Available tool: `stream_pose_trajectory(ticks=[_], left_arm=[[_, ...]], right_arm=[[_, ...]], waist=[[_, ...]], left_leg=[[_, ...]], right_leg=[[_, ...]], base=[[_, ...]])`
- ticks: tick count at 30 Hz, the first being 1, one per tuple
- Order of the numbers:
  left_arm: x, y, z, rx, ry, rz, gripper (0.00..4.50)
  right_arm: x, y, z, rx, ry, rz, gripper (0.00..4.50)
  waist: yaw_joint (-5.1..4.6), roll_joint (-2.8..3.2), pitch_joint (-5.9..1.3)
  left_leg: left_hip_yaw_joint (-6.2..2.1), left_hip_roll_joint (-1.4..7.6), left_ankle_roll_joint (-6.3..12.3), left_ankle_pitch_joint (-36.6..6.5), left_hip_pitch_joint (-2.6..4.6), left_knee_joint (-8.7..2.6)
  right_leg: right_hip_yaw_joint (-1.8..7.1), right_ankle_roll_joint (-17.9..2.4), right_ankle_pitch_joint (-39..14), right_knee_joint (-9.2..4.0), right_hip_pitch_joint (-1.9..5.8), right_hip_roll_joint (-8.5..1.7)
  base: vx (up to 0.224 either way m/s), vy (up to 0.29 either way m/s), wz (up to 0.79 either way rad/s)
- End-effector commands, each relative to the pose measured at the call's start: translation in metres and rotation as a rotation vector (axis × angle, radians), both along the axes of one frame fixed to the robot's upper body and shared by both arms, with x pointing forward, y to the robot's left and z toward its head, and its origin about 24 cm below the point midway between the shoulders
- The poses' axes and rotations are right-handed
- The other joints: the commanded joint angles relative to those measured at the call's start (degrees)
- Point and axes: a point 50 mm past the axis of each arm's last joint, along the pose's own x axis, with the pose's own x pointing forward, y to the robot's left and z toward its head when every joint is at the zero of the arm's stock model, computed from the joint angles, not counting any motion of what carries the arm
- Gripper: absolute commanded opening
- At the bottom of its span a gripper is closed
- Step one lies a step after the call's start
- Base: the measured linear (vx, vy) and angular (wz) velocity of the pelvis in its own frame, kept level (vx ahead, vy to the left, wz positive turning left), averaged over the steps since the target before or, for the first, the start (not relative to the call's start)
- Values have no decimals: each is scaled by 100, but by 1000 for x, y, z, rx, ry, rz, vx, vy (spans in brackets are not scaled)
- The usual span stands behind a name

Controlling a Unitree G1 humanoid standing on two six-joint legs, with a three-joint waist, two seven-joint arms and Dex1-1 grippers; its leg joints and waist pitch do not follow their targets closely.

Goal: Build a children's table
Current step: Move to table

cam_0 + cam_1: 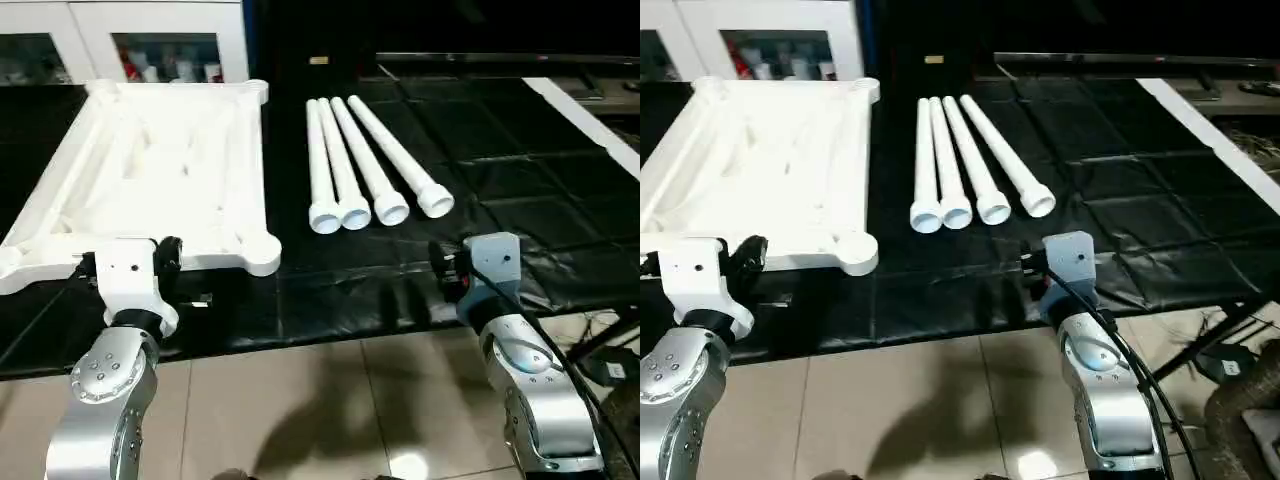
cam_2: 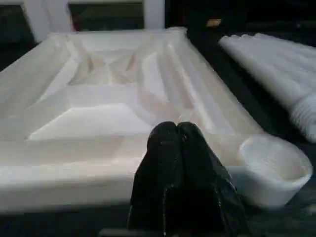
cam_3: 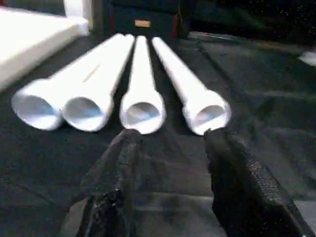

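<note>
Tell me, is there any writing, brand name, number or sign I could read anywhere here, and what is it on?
None can be read.
The small tan tag on the dark surface beyond the four long white tapered tube legs: too blurred to read.
The items behind the white cabinet's glass doors: too small to read.
The white plastic rectangular table top with ribbed underside and the black crinkled table cover: no markings visible.

A black sheet (image 1: 500,170) covers the bench; white cabinet (image 1: 150,35) behind.
</note>
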Motion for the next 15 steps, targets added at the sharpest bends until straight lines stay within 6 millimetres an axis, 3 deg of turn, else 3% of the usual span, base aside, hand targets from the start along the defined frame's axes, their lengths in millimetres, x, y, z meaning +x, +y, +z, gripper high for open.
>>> stream_pose_trajectory(ticks=[1,2,3,4,5,6,7,8,9,10,11,12,13,14,15], left_arm=[[5,-6,3,-5,-6,-40,0],[5,-6,3,-5,-6,-40,0],[6,-8,4,-16,-5,-43,0],[7,-10,4,-19,-3,-43,0],[6,-11,4,-22,-1,-46,32],[5,-13,3,-25,6,-48,40],[3,-13,3,-23,9,-48,40],[1,-13,2,-30,11,-48,46],[1,-13,2,-32,10,-48,75],[0,-13,1,-31,12,-46,84],[0,-12,0,-29,14,-43,84],[0,-12,0,-25,17,-31,88],[0,-12,0,-23,19,-23,94],[0,-13,0,-30,17,-28,120],[0,-13,1,-32,14,-37,120]], right_arm=[[-2,-11,5,-4,-8,-54,261],[-2,-11,5,-4,-8,-54,261],[-3,-10,7,-17,-24,-39,286],[-4,-9,9,-9,-29,-21,293],[-4,-9,9,-11,-34,-16,296],[-5,-10,8,-13,-29,-16,301],[-5,-10,6,-11,-25,-19,313],[-3,-11,5,-10,-12,-41,327],[-2,-10,5,-1,-9,-45,339],[-1,-10,4,3,-2,-57,345],[-1,-9,4,-2,1,-65,345],[0,-8,5,-7,1,-59,357],[1,-7,5,-10,0,-54,370],[1,-6,7,-15,-8,-42,381],[1,-6,7,-18,-16,-34,381]], waist=[[39,50,-300],[101,8,-307],[139,-48,-311],[141,-90,-290],[158,-24,-301],[124,74,-293],[64,110,-277],[-115,173,-318],[-384,366,-301],[-354,365,-256],[-319,329,-252],[-264,256,-228],[-264,190,-226],[-173,-121,-264],[162,-153,-337]], left_leg=[[53,-101,864,-625,-69,-218],[-69,-69,1168,-493,-173,-67],[-210,-104,1415,-401,-343,237],[-320,-81,1445,-364,-434,355],[-516,-3,1390,-303,-538,506],[-577,3,1464,-136,-478,297],[-535,-40,1638,-77,-406,94],[-384,-162,2342,315,-26,-233],[-557,-182,3340,1156,381,-328],[-599,-18,3775,1676,316,-403],[-599,104,3875,1850,270,-398],[-507,225,3780,1520,183,-434],[-494,208,3605,1145,176,-455],[-338,-17,2543,-173,46,-246],[-597,-452,1257,-1037,-471,1086]], right_leg=[[434,-919,330,-484,354,-590],[594,-1090,311,-591,464,-882],[827,-1240,196,-705,612,-1220],[880,-1282,90,-733,659,-1371],[954,-1638,-53,-769,673,-1537],[722,-1842,-317,-745,562,-1276],[557,-1816,-493,-689,501,-1003],[130,-1559,-783,-425,252,-292],[-358,-889,-964,300,-183,248],[-505,-119,-1075,783,-372,182],[-499,87,-1027,855,-429,97],[-487,318,-848,882,-406,-36],[-412,316,-775,765,-318,-127],[58,397,-675,87,-113,-657],[1092,1144,-1235,-578,165,-1860]], base=[[0,0,0],[0,0,0],[-9,113,-6],[-9,113,-6],[-13,182,-14],[-11,229,-11],[-11,229,-11],[21,245,2],[10,250,5],[10,250,5],[-42,219,4],[-65,174,-3],[-65,174,-3],[-89,148,-12],[-106,171,-4]])
